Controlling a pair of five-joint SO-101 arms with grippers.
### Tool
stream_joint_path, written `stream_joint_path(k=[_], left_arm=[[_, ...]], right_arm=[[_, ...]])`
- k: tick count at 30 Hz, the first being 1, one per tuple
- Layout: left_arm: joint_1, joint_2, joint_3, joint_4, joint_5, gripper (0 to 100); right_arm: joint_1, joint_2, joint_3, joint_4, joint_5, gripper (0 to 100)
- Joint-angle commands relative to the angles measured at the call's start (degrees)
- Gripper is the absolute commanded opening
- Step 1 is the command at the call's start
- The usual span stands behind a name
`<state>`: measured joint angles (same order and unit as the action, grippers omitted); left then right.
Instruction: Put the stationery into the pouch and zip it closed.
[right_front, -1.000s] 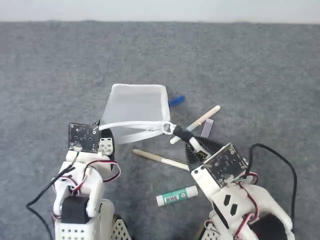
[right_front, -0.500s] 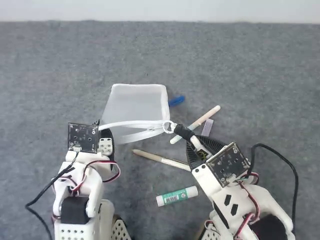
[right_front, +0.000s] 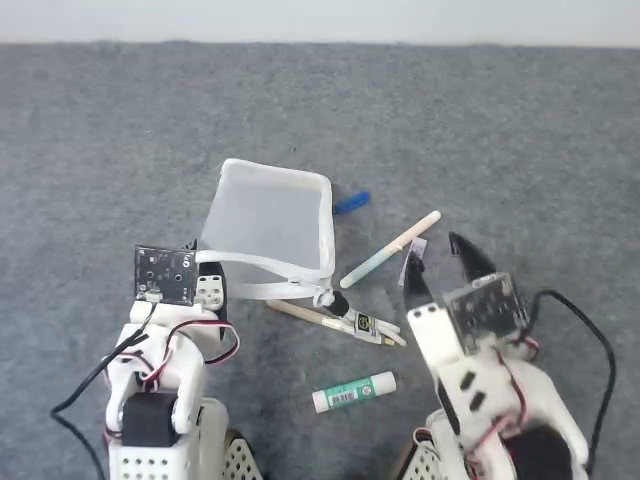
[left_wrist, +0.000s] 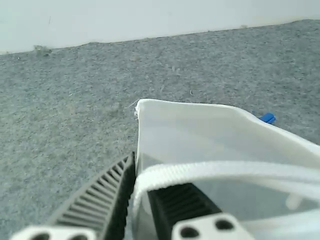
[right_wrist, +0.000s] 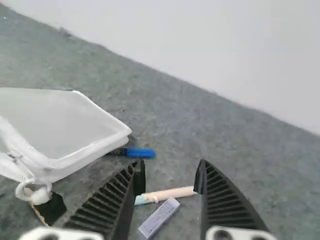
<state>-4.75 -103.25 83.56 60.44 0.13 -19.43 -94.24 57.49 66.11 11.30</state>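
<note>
White mesh pouch (right_front: 272, 220) lay on grey counter (right_front: 500, 120), left fingers (left_wrist: 100, 200) clamped on its zipper edge. Right fingers (right_wrist: 112, 200) part open beside pouch, near loose pen (right_front: 390, 249). Glue stick (right_front: 353, 391) lay apart from pouch, nearer the arms.

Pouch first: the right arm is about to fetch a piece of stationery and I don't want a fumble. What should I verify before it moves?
1. Pouch held steady: the left jaws are shut on its zip strip. Ok.
2. Pouch mouth open: the two zip strips lie apart, though slack. Ok.
3. Right jaws open and empty, above the table. Ok.
4. Pen lies free, apart from the pouch. Ok.
5. Pencil free to lift: the zip pull lies across it. Not ok.
6. Glue stick lies alone, nothing touching it. Ok.
</note>
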Motion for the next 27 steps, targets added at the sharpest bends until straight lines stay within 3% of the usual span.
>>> stream_joint_path(k=[1,10,18,27], left_arm=[[-0.26,-1.23,-3.03,-0.09,0.62,1],[-0.26,-1.23,-3.03,-0.09,0.62,1],[-0.26,-1.23,-3.03,-0.18,0.62,1],[-0.26,-1.23,-3.03,-0.18,0.53,1]], right_arm=[[0.92,10.51,-1.67,-3.91,-2.2,15.2],[4.7,35.3,-8.26,-8.22,-6.42,15.1],[7.6,45.58,-8.35,-15.43,-7.03,9.8],[8.04,58.95,-13.54,-15.96,-10.02,9.9]])
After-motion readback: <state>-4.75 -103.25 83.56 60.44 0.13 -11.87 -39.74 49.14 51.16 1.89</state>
